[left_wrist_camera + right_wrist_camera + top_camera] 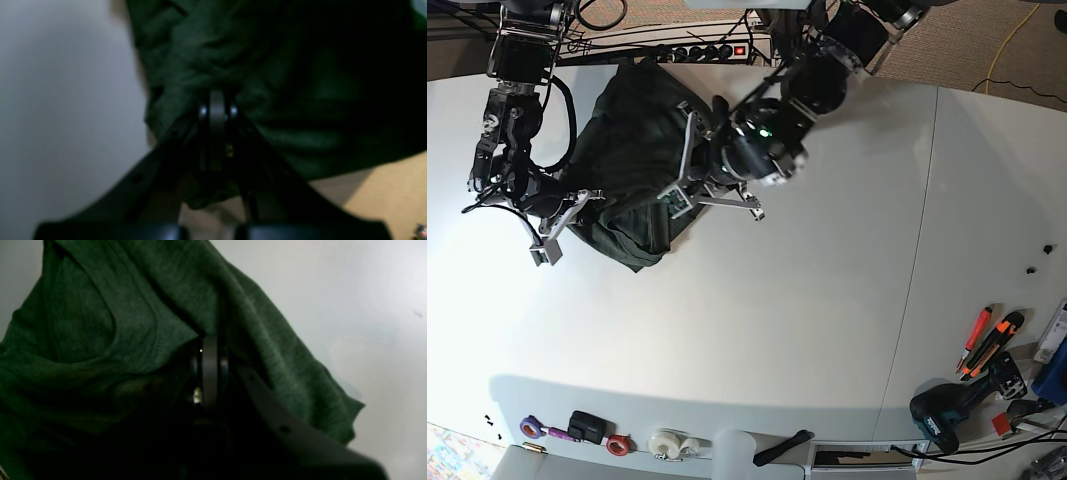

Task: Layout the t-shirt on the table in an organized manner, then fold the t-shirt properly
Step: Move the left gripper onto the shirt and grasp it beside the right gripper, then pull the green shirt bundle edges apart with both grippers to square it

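The dark green t-shirt (pixel 632 165) is held up in a rumpled bundle above the far left part of the white tabletop (pixel 807 330), close to the back edge, with both arms reaching into it. The left pincer (pixel 217 100) is clenched on a gathered fold of the cloth; in the left wrist view its dark fingers come together at a narrow point with fabric puckered tightly around them, and bare tabletop shows to the left of the bundle. In the base view this pincer (pixel 682 185) meets the shirt on the side nearer the middle of the tabletop. The right pincer (pixel 210 350) is likewise clamped on the shirt, its tips buried under a draped layer whose stitched hem curves just beside them, while a loose flap of cloth hangs down over the finger on the right of that view. From the base view the right pincer (pixel 577 205) holds the outer left side of the bundle, so the shirt hangs between the two arms. Along the near edge of the tabletop lie rolls of tape (pixel 665 443) and a small black camera (pixel 587 427), and at the near right corner are a cordless drill (pixel 952 408) and orange-handled cutters (pixel 987 338), all well apart from the shirt
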Motion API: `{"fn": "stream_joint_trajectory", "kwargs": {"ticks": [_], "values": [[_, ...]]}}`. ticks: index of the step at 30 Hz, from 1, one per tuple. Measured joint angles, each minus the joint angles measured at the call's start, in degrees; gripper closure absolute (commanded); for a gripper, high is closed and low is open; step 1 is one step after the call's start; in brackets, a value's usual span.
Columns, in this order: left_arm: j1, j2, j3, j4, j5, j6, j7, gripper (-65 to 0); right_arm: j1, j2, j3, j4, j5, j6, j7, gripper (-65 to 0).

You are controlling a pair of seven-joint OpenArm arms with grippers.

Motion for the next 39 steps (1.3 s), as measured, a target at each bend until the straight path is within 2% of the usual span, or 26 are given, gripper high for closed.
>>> {"fn": "stream_joint_trajectory", "kwargs": {"ticks": [5, 10, 14, 17, 22, 24, 27, 29, 32, 36, 39], "values": [[-0.42, -0.26, -5.66, -3.39, -2.97, -2.93, -0.31, 0.0, -0.02, 0.00, 0.00, -0.02, 2.49, 0.04, -0.66, 0.0], [-1.70, -2.86, -5.68, -5.16, -3.82, -2.93, -1.70, 0.0, -0.11, -0.02, 0.00, -0.11, 3.58, 0.39, -0.68, 0.0], [-4.55, -4.46, -5.99, -5.27, -4.70, -1.60, -1.18, 0.0, -0.15, 0.00, -0.02, -0.11, 3.72, 0.42, -0.61, 0.0], [-6.69, -4.35, -6.99, -5.29, -12.55, -2.23, -1.18, 0.0, -0.15, -0.02, 0.00, -0.11, 3.69, 0.44, -0.39, 0.0], [-8.20, -4.20, -7.74, -5.25, -30.71, -6.84, -0.35, 0.0, -0.15, -0.02, 0.00, -0.13, 3.58, 0.44, 1.60, 0.0], [-7.89, -3.61, -7.72, -5.25, -33.46, -8.79, 1.60, 0.0, 0.13, -0.02, 0.04, -0.11, 3.58, 0.72, 3.30, 0.0], [-5.95, -3.37, -7.67, -5.25, -36.89, -10.23, 2.23, 0.0, 2.56, 0.00, 0.26, 0.13, 3.56, 2.01, 3.08, 0.0], [-4.39, -3.45, -7.67, -5.25, -38.99, -10.62, 3.91, 0.0, 4.70, 0.04, 0.44, 0.28, 5.70, 3.23, 2.93, 0.0], [-1.90, -3.50, -7.67, -5.25, -39.91, -11.56, 3.65, 0.0, 5.88, -0.02, 0.22, 0.57, 9.16, 6.03, 2.14, 0.0], [0.79, -3.48, -7.67, -5.25, -39.89, -11.69, 3.63, 0.0, 5.03, -0.68, 0.22, 0.13, 6.67, 6.29, 1.46, 0.0], [2.71, -2.19, -7.74, -5.25, -38.97, -11.69, 3.48, 0.0, 5.09, -1.05, 0.07, -1.44, 5.86, 6.34, 1.53, 0.0]]}}
